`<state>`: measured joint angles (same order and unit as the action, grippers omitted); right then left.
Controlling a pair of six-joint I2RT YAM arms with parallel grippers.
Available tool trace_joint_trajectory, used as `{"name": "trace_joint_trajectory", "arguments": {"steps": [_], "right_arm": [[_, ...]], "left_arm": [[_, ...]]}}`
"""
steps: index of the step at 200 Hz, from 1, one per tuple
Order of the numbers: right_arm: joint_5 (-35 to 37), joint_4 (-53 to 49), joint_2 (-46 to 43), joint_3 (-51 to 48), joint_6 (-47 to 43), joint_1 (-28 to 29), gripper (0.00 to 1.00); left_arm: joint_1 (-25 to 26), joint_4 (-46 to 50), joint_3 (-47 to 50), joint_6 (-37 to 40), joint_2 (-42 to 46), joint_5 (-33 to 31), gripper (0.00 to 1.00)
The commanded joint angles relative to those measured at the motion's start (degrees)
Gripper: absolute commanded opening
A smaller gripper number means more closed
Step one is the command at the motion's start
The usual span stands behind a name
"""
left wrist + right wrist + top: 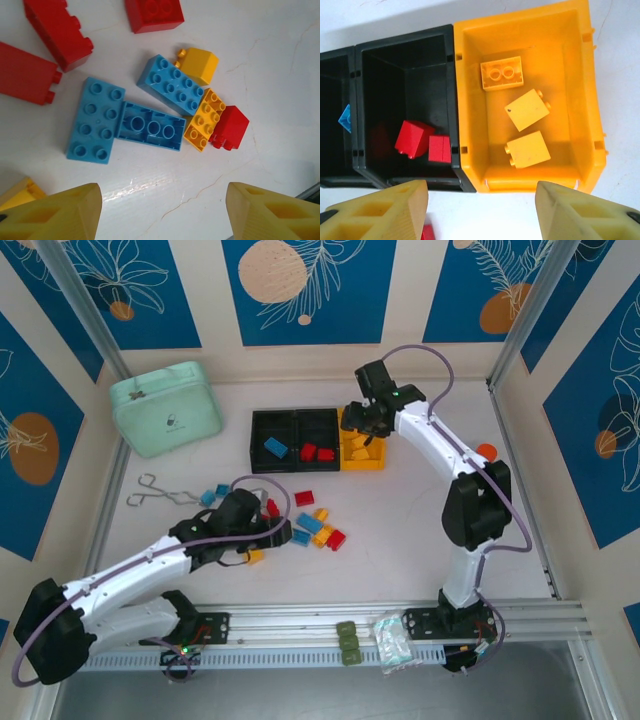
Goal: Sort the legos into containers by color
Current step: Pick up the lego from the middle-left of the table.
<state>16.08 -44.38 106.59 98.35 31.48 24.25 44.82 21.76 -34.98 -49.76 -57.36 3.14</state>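
Meanwhile, left claw (162, 195) gapes empty over legos (150, 125); right claw (481, 192) gapes empty above yellow bin (570, 75).

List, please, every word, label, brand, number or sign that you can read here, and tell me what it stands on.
No text can be read.
On the mint-green case: a small dark logo, too small to read.
On the packet at the near rail: nothing legible.
On the legos and containers: no lettering seen.

Glossy plastic legos (170, 85), smooth shiny table (280, 60)
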Motion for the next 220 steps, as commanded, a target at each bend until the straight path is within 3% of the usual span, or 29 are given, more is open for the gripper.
{"name": "trace_joint_trajectory", "arguments": {"steps": [1, 43, 68, 139, 177, 220], "right_arm": [[-2.0, 2.2, -4.6, -4.5, -0.7, 0.9, 0.59], [-6.5, 5.5, -13.3, -14.1, -0.9, 3.0, 0.59], [-12.7, 10.7, -19.9, -23.0, -1.7, 4.8, 0.59], [-27.8, 24.7, -36.5, -46.5, 0.8, 12.2, 0.67], [-26.8, 27.7, -39.1, -54.1, 4.9, 17.1, 0.67], [-25.5, 28.6, -38.5, -55.9, 6.8, 18.8, 0.66]], "left_arm": [[0.5, 6.1, -0.2, -1.2, 2.3, -3.2, 0.66], [0.5, 15.8, -1.3, -3.1, 6.1, -7.7, 0.66], [0.5, 20.6, -0.8, -5.8, 7.6, -10.1, 0.67], [0.5, 16.6, 2.7, -9.1, 3.1, -10.3, 0.68], [0.6, 13.3, 3.9, -10.4, -0.8, -11.7, 0.69], [0.6, 8.6, 4.1, -9.8, -5.9, -13.3, 0.70]]}}
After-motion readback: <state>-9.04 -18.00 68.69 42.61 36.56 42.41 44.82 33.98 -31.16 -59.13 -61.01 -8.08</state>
